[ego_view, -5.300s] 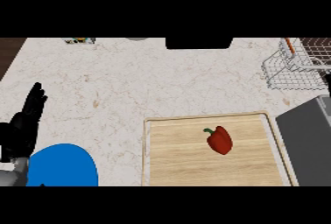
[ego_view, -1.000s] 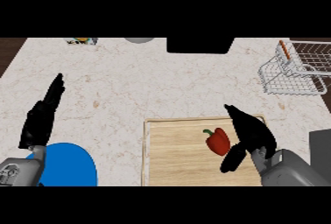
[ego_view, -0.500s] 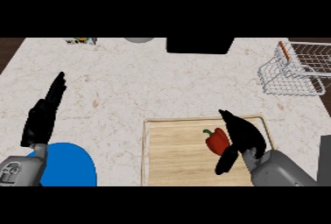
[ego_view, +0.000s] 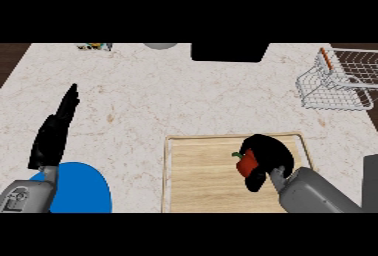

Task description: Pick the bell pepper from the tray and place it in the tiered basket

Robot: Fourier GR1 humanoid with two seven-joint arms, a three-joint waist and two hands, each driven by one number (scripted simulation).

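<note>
The left hand [ego_view: 53, 135] is plain matt black, long and narrow, with slim fingers [ego_view: 68, 107] that taper to thin tips. The right hand [ego_view: 272, 150] is the same unmarked black. A short pale-grey wrist stub joins each hand to a blocky grey arm with rounded edges, the left forearm [ego_view: 26, 197] and the right forearm [ego_view: 319, 192], the right smooth-skinned, the left with a recessed panel and round fitting.

Right hand [ego_view: 272, 152]: formerly open, just right of the bell pepper [ego_view: 246, 163]; now moved left over it, fingers curled round it. Bell pepper: formerly in full view; now partly hidden.
</note>
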